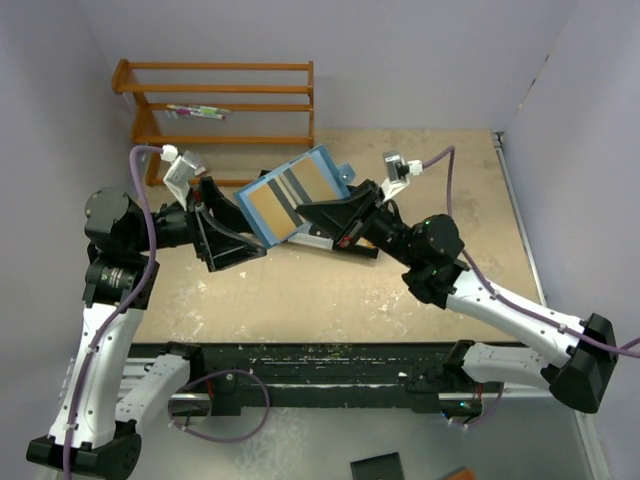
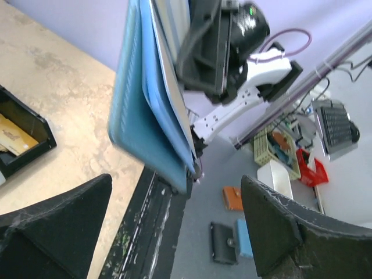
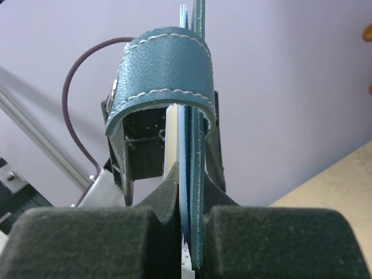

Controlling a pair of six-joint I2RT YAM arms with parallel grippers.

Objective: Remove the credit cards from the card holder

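One grip alone holds the card holder point(image 1: 295, 195) above the table's point(image 1: 330, 290) middle, the right gripper point(image 3: 189, 215) clamped on it, the left gripper point(image 2: 177, 232) gaping nearby, so slippage could drop it, credit cards point(image 1: 268, 207) included.

We log card holder point(image 1: 295, 195) up over mid table point(image 1: 330, 300), right gripper point(image 1: 305, 214) at its right edge, left gripper point(image 1: 248, 232) just left; rack point(image 1: 225, 100) at back-left corner.

The tan bench point(image 1: 330, 300) carries a wooden rack point(image 1: 220, 100) at its far left corner. A black tray point(image 2: 29, 154) sits nearer the middle, with tan pieces inside.
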